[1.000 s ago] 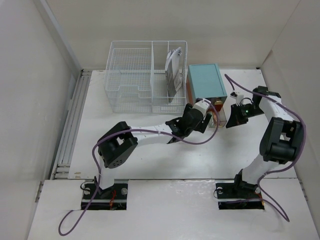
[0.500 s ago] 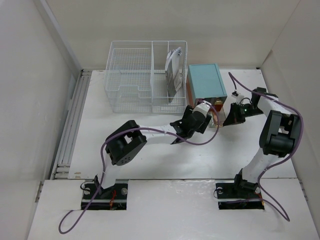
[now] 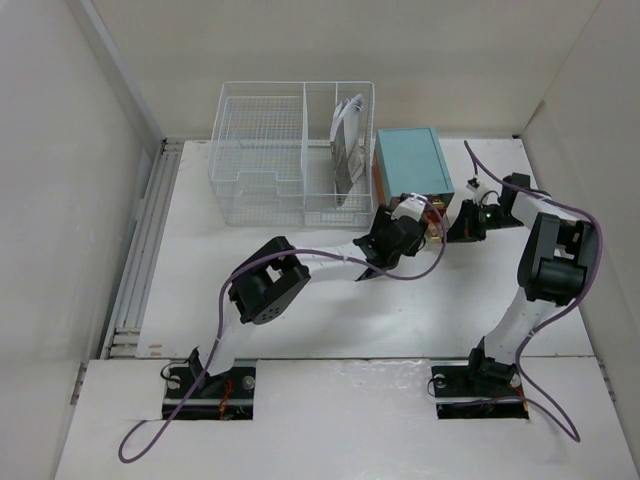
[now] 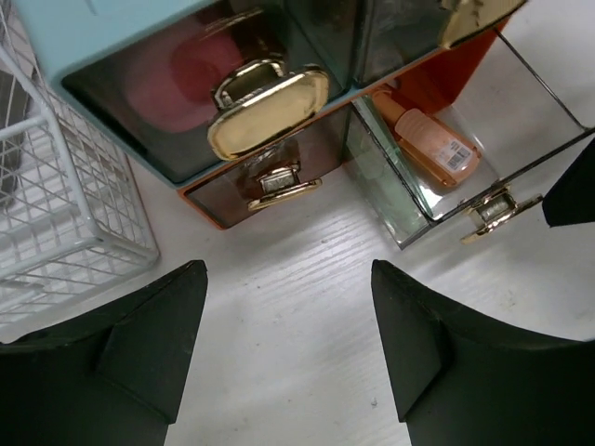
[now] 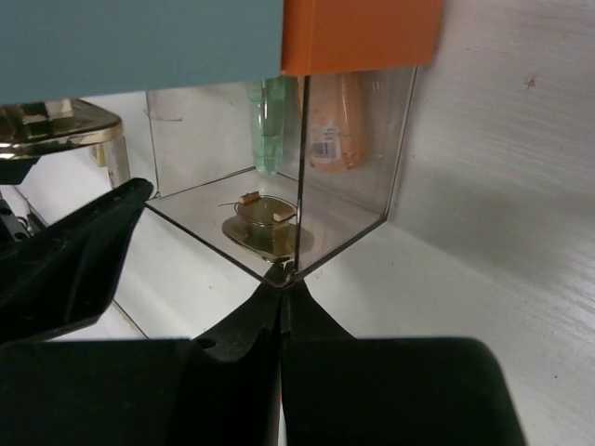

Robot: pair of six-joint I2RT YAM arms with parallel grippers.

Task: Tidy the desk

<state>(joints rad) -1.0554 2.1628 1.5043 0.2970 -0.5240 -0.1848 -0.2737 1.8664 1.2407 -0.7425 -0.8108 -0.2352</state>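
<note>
Top external view: large flat white matte desk (image 3: 200,260) under both arms, bordered by white walls. Toward its far edge, white wire basket organizer (image 3: 260,190) just beside teal box (image 3: 410,160) with small drawers. Left gripper (image 4: 288,274) spread wide, holding nothing, above bare tabletop in front of the drawers. Right gripper (image 5: 281,290) pressed together, tips touching the corner of a pulled-out clear drawer (image 5: 358,214) containing a peach bottle (image 4: 429,141).

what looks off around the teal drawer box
The lower right clear drawer of the teal box is pulled out over the desk. A peach bottle lies inside it. The drawers beside it look shut. The right claw is shut at the drawer's front corner.
</note>
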